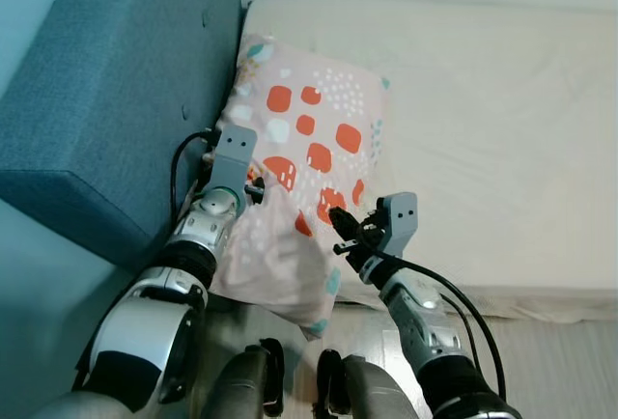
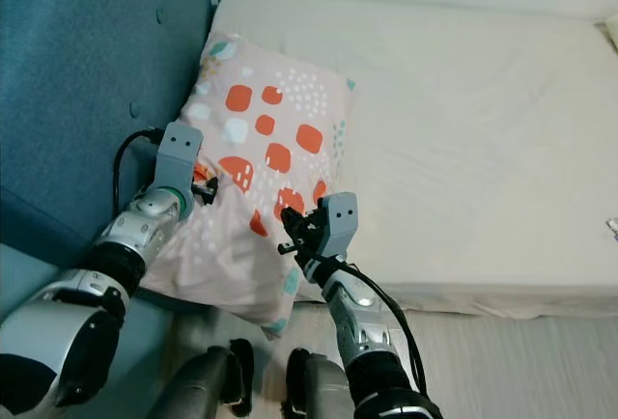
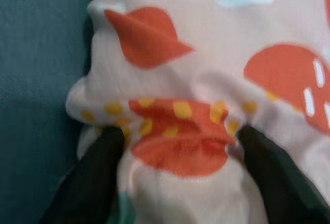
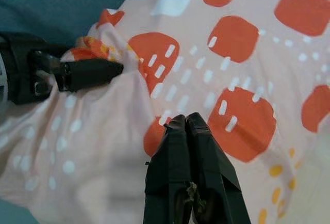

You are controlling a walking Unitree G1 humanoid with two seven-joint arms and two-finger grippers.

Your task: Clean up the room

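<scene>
Nearest, the right end effector (image 1: 340, 226) hovers at the pillow's (image 1: 309, 149) lower part, fingers pressed together, holding nothing. The left end effector (image 3: 175, 146) pinches a fold of it. The pillow's length runs from the bed's (image 1: 483, 129) front edge up along the blue headboard (image 1: 126, 81).

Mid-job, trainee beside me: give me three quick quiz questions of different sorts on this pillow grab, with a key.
1. True or false: the left gripper has a bunched fold of the pillow between its fingers.
2. Multiple choice: the right gripper has its fingers (A) spread wide, (B) pressed together over the pillow, (C) clamped on a cable.
3. Fill in: the pillow lies on the cream mattress against the ____ upholstered panel.

Key: 1 true; 2 B; 3 blue.
</scene>
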